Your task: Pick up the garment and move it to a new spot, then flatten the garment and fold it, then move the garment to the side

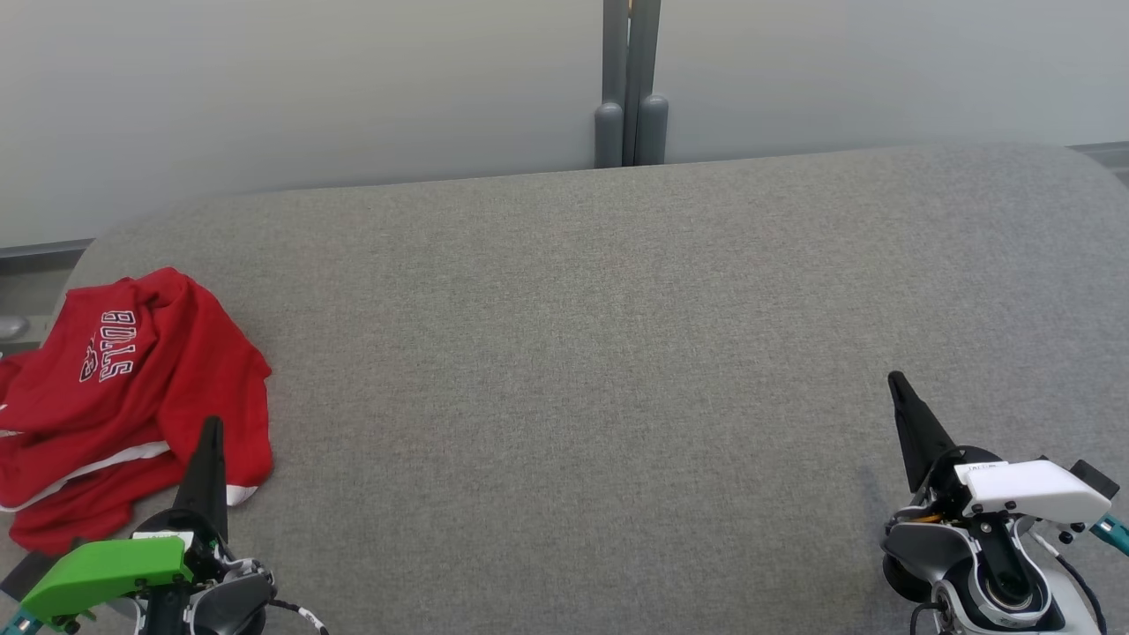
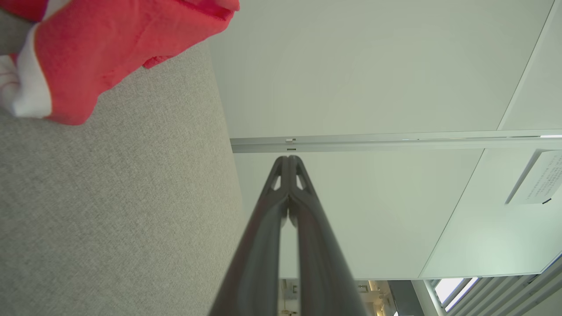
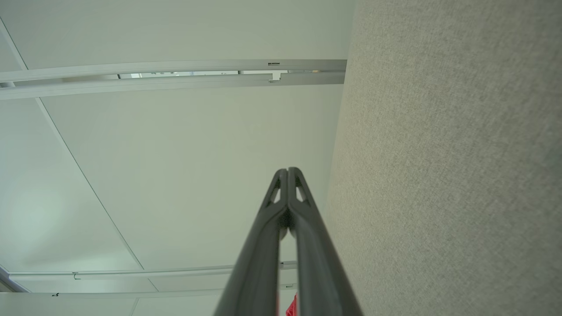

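A big gray cloth-covered desk (image 1: 573, 353) has lots of bare space in the middle. Behind its far edge stand two gray posts (image 1: 631, 88) against a pale wall (image 1: 265, 88).

The garment is a red Bulls shirt (image 1: 132, 397) with white trim. It lies in a crumpled heap at the near left corner of the desk.

The left hand (image 1: 211, 428) is at the near left, just by the near right edge of the shirt. Its two dark fingers are pressed together and hold nothing. The left wrist view shows the red cloth off to one side, not touching the fingers.

The right hand (image 1: 898, 384) is at the near right, well apart from the shirt. Its fingers are pressed together too, with nothing between them.
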